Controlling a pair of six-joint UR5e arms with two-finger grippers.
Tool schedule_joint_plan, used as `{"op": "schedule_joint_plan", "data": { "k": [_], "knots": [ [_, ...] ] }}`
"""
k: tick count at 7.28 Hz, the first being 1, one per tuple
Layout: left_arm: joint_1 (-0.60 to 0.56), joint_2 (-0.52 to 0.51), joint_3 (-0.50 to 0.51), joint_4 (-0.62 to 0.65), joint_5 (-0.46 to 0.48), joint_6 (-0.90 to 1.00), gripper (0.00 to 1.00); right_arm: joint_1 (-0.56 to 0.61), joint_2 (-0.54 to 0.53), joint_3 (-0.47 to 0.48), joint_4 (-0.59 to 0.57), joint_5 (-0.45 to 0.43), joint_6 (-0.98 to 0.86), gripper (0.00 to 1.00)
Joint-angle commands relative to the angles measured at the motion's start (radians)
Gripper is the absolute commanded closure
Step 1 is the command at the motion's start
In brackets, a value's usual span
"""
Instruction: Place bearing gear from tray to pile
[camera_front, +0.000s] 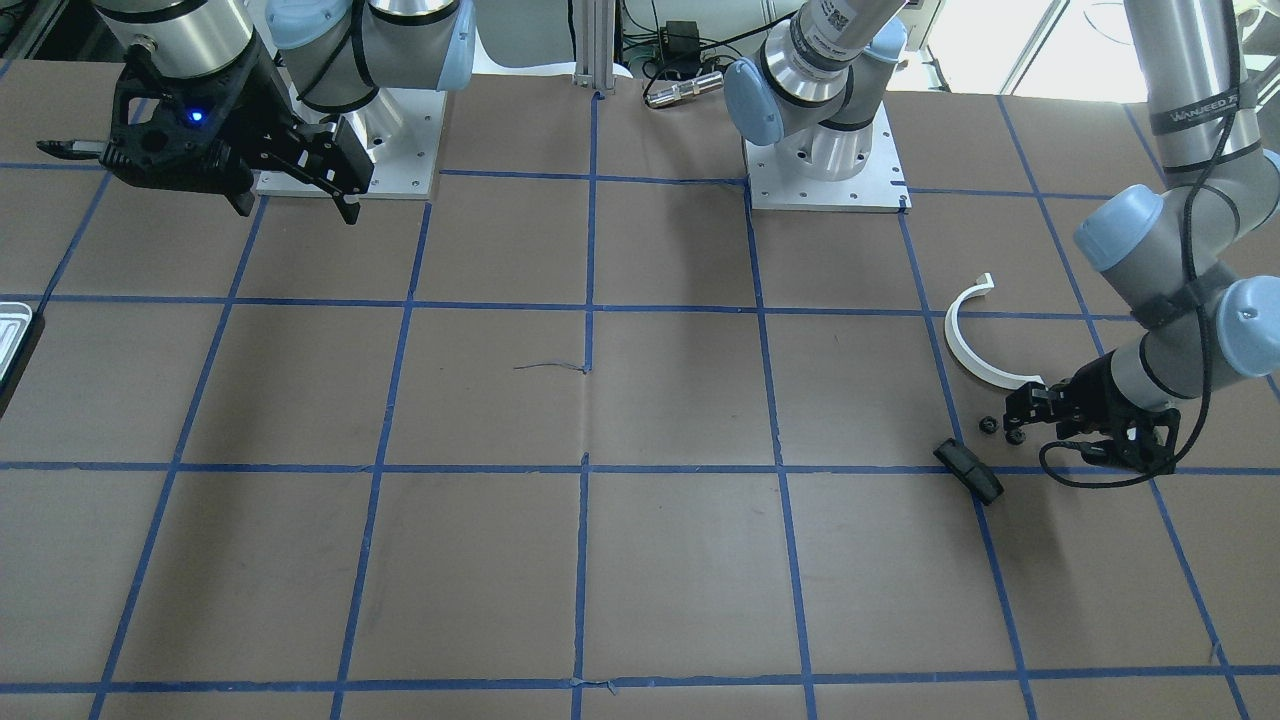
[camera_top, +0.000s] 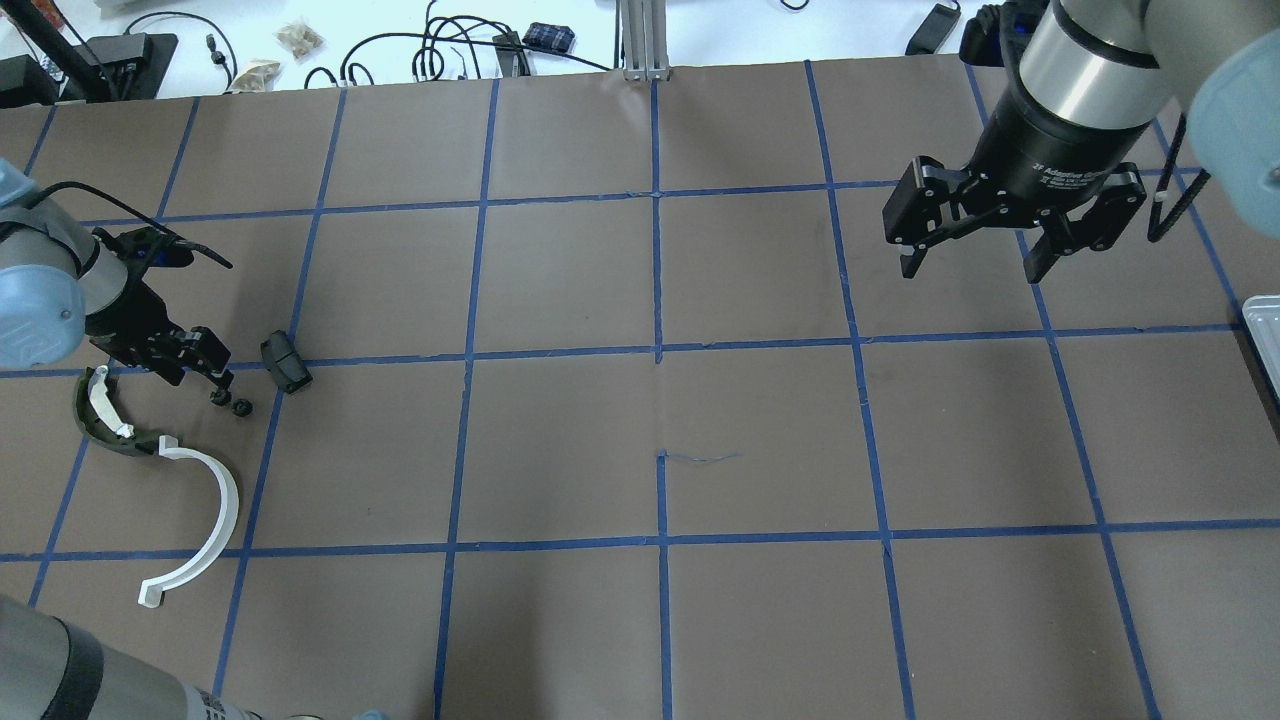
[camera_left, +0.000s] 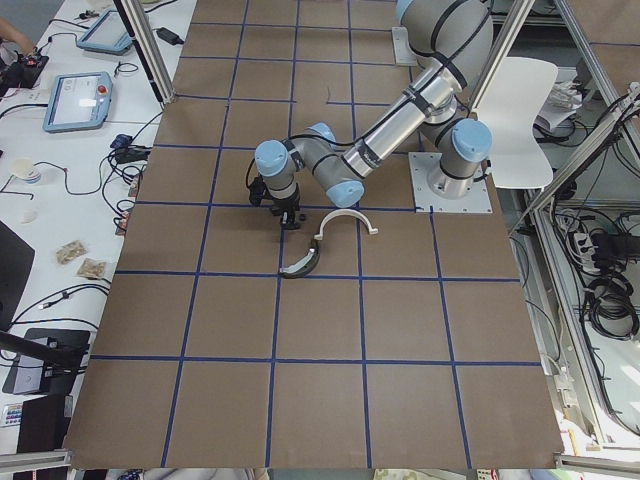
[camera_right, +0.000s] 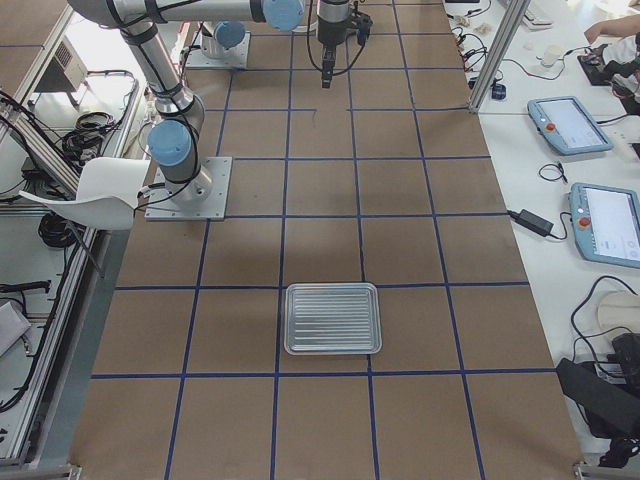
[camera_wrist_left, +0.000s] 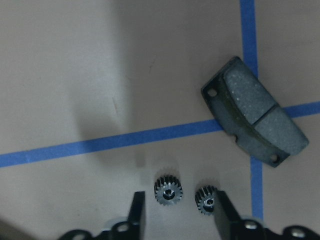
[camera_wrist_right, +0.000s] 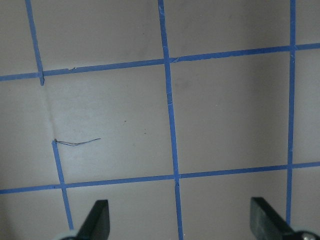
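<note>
On my brown table (camera_top: 560, 440), the left gripper (camera_wrist_left: 179, 199) sits low, jaws apart, a gear (camera_wrist_left: 168, 191) at its tips. The right gripper (camera_top: 970, 268) hangs high, spread wide.

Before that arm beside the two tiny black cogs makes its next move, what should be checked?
1. Left gripper holds nothing: ok, jaws open, small black toothed gears lying flat.
2. Fingers clear of gears: cannot tell, one gear sits close against a finger.
3. Gears beside the other parts: ok, next to the dark grey rectangular pad.
4. Ridged silver tray emptied: ok.
5. Right gripper empty: ok, open.
</note>
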Motion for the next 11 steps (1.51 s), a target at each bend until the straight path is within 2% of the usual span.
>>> {"op": "schedule_joint_plan", "data": {
  "k": [1, 2, 4, 5, 7, 10, 11],
  "knots": [
    [-0.034, 0.064, 0.061, -0.137, 0.010, -0.059, 0.00, 0.000, 0.000, -0.001, -0.001, 0.002, 0.000, 0.00],
    [-0.102, 0.101, 0.138, -0.276, -0.014, -0.157, 0.00, -0.002, 0.000, -0.001, -0.001, 0.004, 0.000, 0.00],
    [-0.272, 0.170, 0.293, -0.501, -0.111, -0.542, 0.00, -0.002, 0.000, -0.001, 0.000, -0.002, -0.003, 0.00],
    [-0.366, 0.206, 0.331, -0.518, -0.120, -0.681, 0.00, -0.002, 0.000, -0.003, -0.001, -0.002, -0.003, 0.00],
    [-0.503, 0.298, 0.314, -0.520, -0.110, -0.765, 0.00, -0.003, -0.002, -0.003, -0.001, -0.005, -0.011, 0.00],
    [-0.525, 0.388, 0.215, -0.479, -0.111, -0.784, 0.00, -0.002, -0.002, -0.001, 0.000, -0.008, -0.011, 0.00],
    [-0.525, 0.382, 0.224, -0.456, -0.084, -0.793, 0.00, 0.000, -0.002, -0.001, -0.001, -0.007, -0.012, 0.00]
  ]
}}
